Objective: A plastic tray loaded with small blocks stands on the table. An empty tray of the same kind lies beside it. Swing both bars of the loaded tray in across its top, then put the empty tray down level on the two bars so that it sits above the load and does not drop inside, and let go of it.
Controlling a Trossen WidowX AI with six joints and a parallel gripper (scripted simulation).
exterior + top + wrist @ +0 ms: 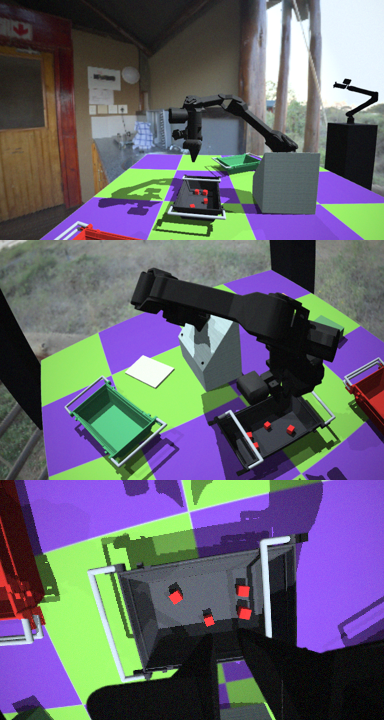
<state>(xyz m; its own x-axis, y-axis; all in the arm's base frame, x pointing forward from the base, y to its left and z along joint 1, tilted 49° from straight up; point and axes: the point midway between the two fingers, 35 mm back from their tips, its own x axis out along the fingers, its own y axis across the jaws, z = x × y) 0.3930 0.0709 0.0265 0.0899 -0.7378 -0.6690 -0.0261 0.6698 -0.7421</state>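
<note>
The black tray [274,439] [185,199] [200,592] stands on the table with several red blocks [290,429] [205,192] [175,597] inside. One wire bar [245,435] [201,179] [265,590] lies in across its top near one end. The other bar [324,404] [198,215] [106,625] sticks out beyond the opposite end. My gripper [193,161] [224,637] is over the black tray, fingers slightly apart with nothing between them; they are hard to make out in the top view. A green tray [118,421] [242,169], empty, has both bars out over its ends.
A red tray [370,409] [99,236] [10,580] is cut off by the view edges. A tall grey sloped block [220,370] [288,183] stands near the black tray. A flat white plate [150,371] and a small green block [328,323] also lie on the table.
</note>
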